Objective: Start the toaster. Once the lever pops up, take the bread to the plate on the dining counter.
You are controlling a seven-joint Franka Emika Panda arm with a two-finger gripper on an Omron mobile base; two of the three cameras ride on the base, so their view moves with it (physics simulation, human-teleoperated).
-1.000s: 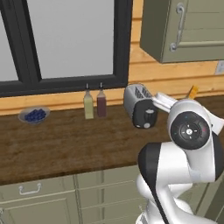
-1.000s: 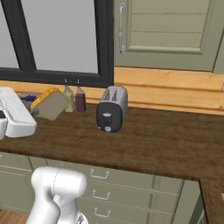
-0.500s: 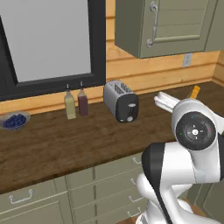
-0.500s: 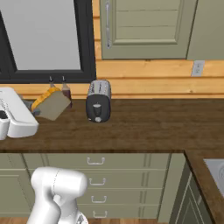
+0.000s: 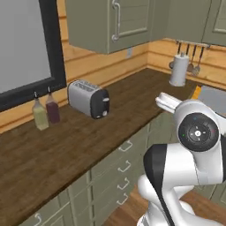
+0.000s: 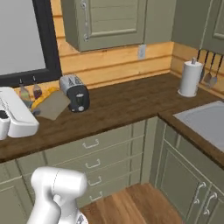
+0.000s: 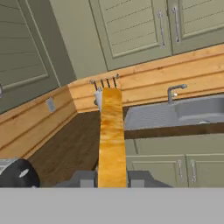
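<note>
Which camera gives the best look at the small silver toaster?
The left base view: the small silver toaster shows its side and dark lever end. The right base view has it smaller; the hand view catches just a corner.

silver toaster [image 5: 88, 98] – black end, golden-brown bread [image 7: 111, 135], dark wood-grain counter [image 6: 131, 98]

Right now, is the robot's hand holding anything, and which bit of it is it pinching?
Yes. The gripper holds the bread by its near bottom edge, pinched between the two fingertips.
</note>
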